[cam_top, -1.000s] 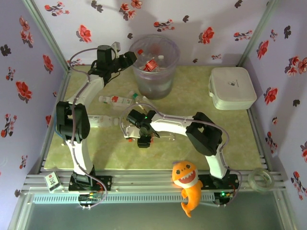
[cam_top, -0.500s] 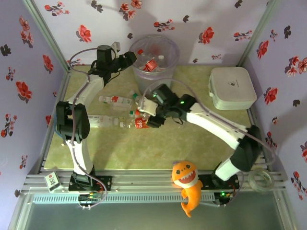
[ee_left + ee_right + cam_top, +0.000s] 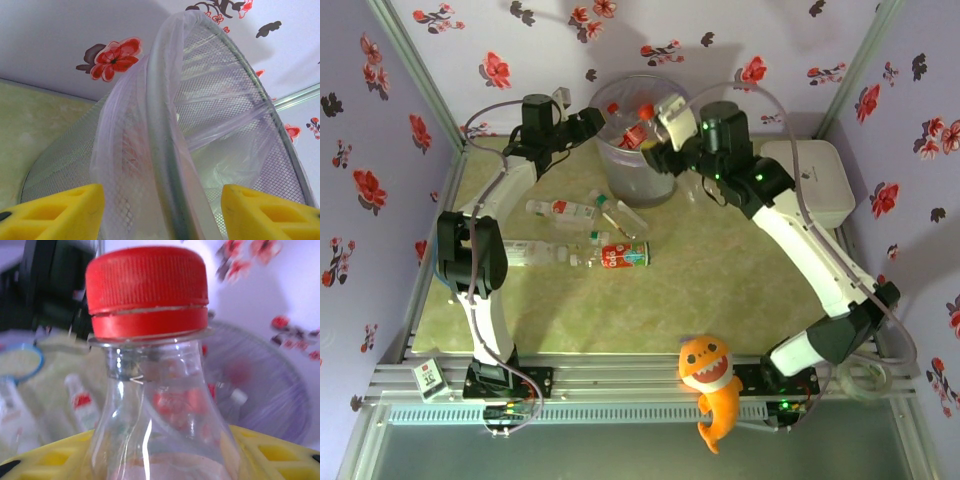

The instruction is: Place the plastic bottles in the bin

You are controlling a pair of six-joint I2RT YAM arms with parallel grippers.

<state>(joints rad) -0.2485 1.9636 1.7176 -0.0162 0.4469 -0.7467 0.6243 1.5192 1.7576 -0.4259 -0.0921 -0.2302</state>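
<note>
Plastic bottles (image 3: 625, 255) lie in a loose cluster on the green table (image 3: 720, 290), in front of the bin (image 3: 655, 185) and toward the left arm. We count at least four there. One with a red label is nearest the middle, a clear one (image 3: 532, 252) is beside the left arm, and a green-capped one (image 3: 618, 214) lies close to the bin's foot. More bottles rest inside the bin, among them one with a red cap (image 3: 613, 108).

Our right gripper (image 3: 655, 140) reaches over the bin's open mouth, clamped on a red-capped bottle (image 3: 640, 122). From the right wrist we see that bottle (image 3: 150, 365) upright between the yellow fingers (image 3: 280, 450), neck and cap rising above them. The bin (image 3: 270, 395) is blurred beyond it, and the table bottles (image 3: 80, 405) are off to the left.

Our left gripper (image 3: 595, 120) sits at the bin's left rim. From the left wrist we see its yellow fingers (image 3: 55, 212) spread wide, one to either side of the rim (image 3: 162, 150). We cannot see them touching it. That view shows the bin's wall as fine mesh under a clear liner.

A white lidded box (image 3: 805, 183) stands to the right of the bin, well apart from it. An orange shark toy (image 3: 712, 385) sits at the near edge, between the arm bases.
</note>
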